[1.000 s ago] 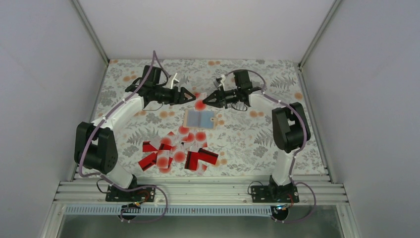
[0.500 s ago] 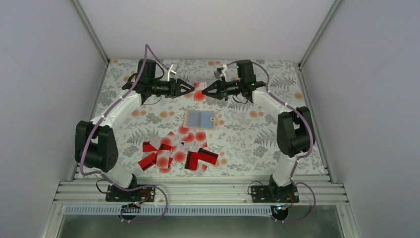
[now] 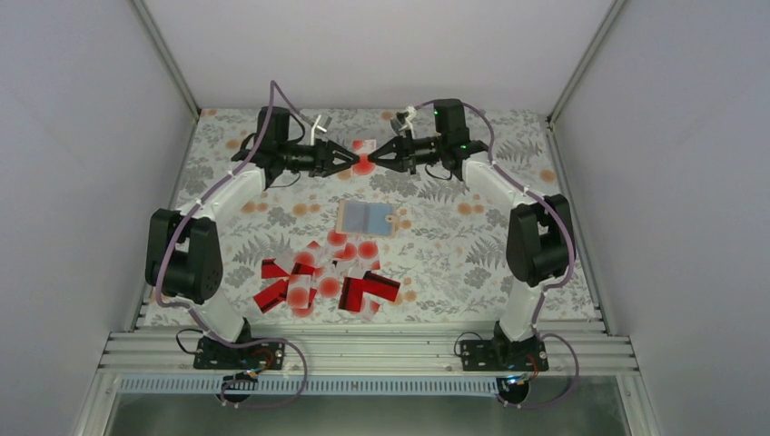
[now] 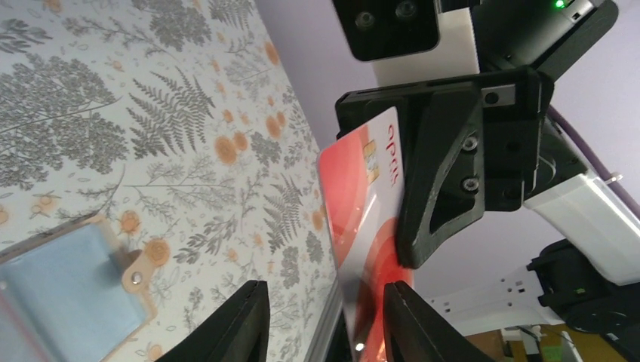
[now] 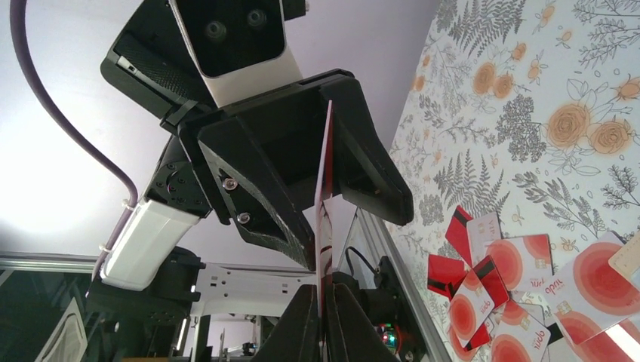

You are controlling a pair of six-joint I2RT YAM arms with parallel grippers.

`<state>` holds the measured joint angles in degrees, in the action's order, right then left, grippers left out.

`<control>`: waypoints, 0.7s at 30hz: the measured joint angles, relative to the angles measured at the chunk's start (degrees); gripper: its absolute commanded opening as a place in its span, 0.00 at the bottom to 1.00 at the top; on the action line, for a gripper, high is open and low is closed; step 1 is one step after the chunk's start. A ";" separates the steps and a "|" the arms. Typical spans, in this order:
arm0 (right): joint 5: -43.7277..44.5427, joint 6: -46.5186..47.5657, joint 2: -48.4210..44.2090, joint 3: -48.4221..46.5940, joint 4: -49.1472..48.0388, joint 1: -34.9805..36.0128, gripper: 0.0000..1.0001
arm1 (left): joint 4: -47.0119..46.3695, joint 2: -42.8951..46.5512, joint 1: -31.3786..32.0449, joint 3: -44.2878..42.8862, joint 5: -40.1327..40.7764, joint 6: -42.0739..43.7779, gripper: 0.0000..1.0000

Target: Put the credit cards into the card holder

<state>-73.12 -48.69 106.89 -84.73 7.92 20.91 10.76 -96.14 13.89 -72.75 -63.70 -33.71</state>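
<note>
Upper centre: right gripper (image 3: pixel 376 163), jaws clamped on a white, red-dotted plastic card (image 3: pixel 364 165). Left gripper (image 3: pixel 350 163), jaws part-open, straddles the opposite edge.

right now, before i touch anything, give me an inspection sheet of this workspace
surface: floral cloth, lying flat
job's things: card holder open mid-table; credit cards heaped loose nearer the bases; raised card held in the air
clutter: nothing seen
grippers: right gripper, jaws shut on the raised card; left gripper, jaws apart either side of it
cables: purple cables run along both arms, off the cards
surroundings: white walls; metal rail at the near edge
</note>
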 measured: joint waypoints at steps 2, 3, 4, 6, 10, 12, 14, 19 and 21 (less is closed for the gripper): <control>-0.04 -0.17 0.07 -0.02 0.00 0.20 0.04 | -1.29 -0.17 0.02 -0.07 -0.46 -1.07 0.35; -0.09 -0.20 0.07 -0.04 -0.02 0.26 0.04 | -1.97 -0.24 0.04 -0.11 -0.74 -1.62 0.32; -0.20 -0.22 0.07 -0.11 -0.02 0.31 0.04 | -2.49 -0.26 0.04 -0.15 -1.05 -2.10 0.29; -0.24 -0.33 0.09 -0.37 -0.02 0.39 0.04 | -3.26 -0.26 0.04 -0.33 -1.53 -3.10 0.22; -0.46 -0.37 0.09 -0.96 -0.24 0.42 0.04 | -5.07 -0.61 0.04 -1.05 -2.38 -4.42 0.15; -0.44 -0.39 0.09 -1.01 -0.33 0.42 0.04 | -5.77 -0.81 0.04 -1.09 -2.73 -4.96 0.10; -0.42 -0.37 0.13 -1.01 -0.37 0.42 0.04 | -6.19 -1.05 0.04 -1.18 -3.02 -5.57 0.03; -0.24 -0.15 0.83 -1.11 -0.39 0.35 0.04 | -7.50 -1.18 -0.04 -1.62 -4.15 -6.62 0.02; -0.15 0.52 0.96 -1.86 0.87 0.35 0.18 | -7.69 -1.22 -0.07 -1.62 -4.20 -6.84 0.02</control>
<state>-73.28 -48.16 107.85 -86.59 8.80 21.26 3.07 -97.36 13.82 -74.37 -67.90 -40.56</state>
